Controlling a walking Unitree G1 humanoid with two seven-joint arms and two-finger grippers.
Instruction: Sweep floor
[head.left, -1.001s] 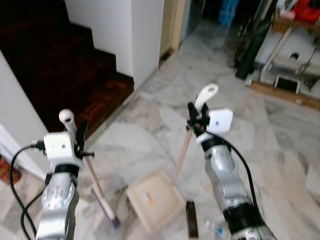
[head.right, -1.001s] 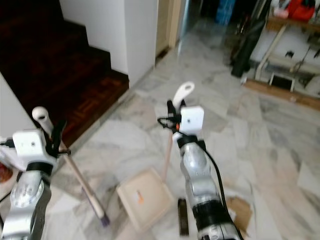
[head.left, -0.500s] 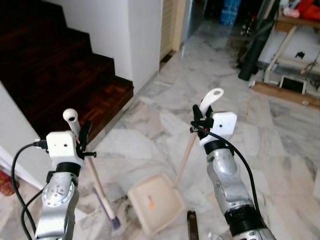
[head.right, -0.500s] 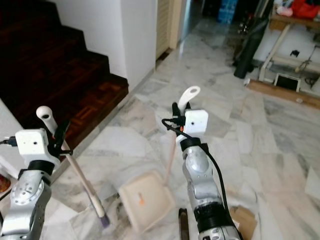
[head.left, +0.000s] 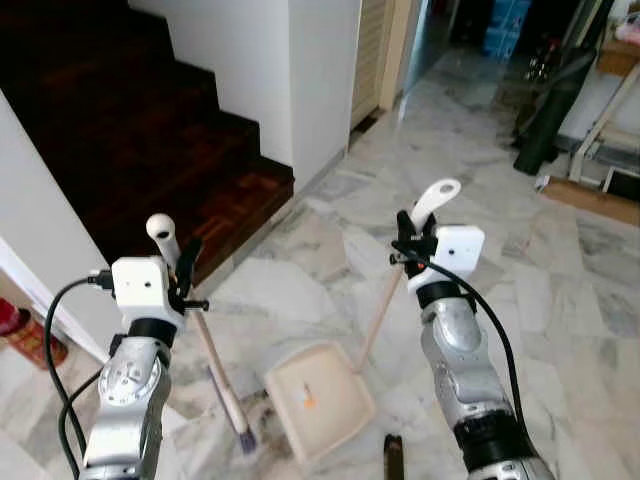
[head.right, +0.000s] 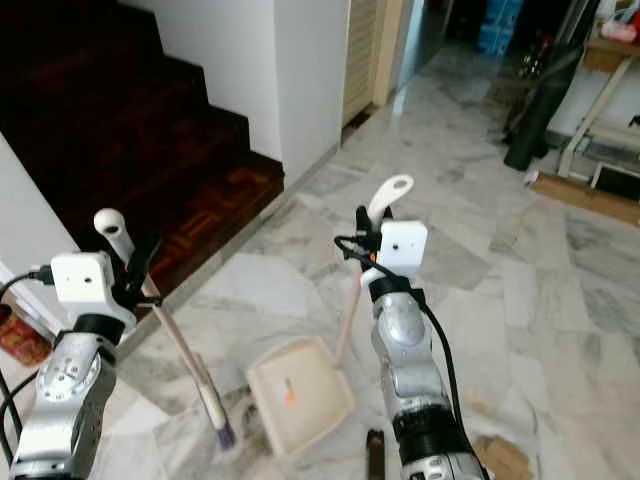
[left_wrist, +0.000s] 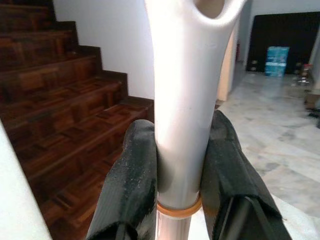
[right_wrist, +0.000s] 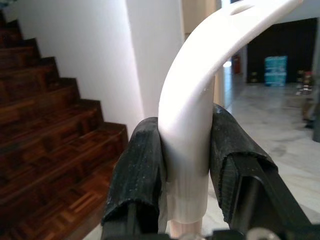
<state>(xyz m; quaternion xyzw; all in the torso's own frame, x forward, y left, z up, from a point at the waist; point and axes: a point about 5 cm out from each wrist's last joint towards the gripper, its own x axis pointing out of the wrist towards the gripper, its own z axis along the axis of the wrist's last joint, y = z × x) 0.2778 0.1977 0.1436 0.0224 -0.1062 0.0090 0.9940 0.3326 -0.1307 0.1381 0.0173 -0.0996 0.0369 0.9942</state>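
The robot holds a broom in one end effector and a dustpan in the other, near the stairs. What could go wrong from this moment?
1. The left end effector grips the broom only near its white top, so the long handle may twist or slip.
2. The dustpan rests on the floor, held by the right end effector; if tilted, dirt could slide back out.
3. The wooden stairs are close on the left; the broom could hit them.

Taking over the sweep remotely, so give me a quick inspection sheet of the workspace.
Surface: marble floor, veined grey-white.
Job's things: broom, brush end on the floor; dustpan flat on the floor, a small orange bit in it.
Clutter: dark flat object beside the dustpan; cardboard scrap.
Grippers: left claw shut on the broom handle; right claw shut on the dustpan handle.
Cables: black cable looping off the left wrist.
Surroundings: dark wooden stairs; white wall; doorway beyond.
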